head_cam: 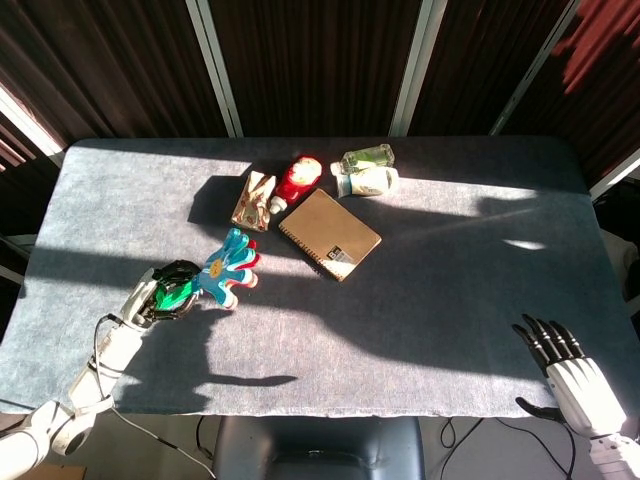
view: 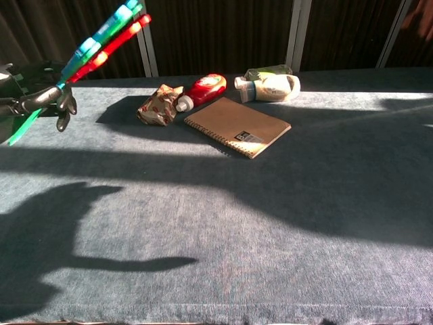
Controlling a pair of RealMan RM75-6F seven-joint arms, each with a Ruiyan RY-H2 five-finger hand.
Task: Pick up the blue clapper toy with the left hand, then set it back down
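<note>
My left hand grips the green handle of the blue clapper toy and holds it in the air over the table's left side. In the chest view the toy slants up and to the right from that hand, well above the grey cloth. Its blue, red and orange hand-shaped paddles point toward the table's middle. My right hand hangs off the near right corner of the table, fingers spread, holding nothing.
A brown spiral notebook lies at the table's centre back. Behind it sit a patterned packet, a red bottle and pale bottles. The grey tablecloth carries strong sunlight and long shadows.
</note>
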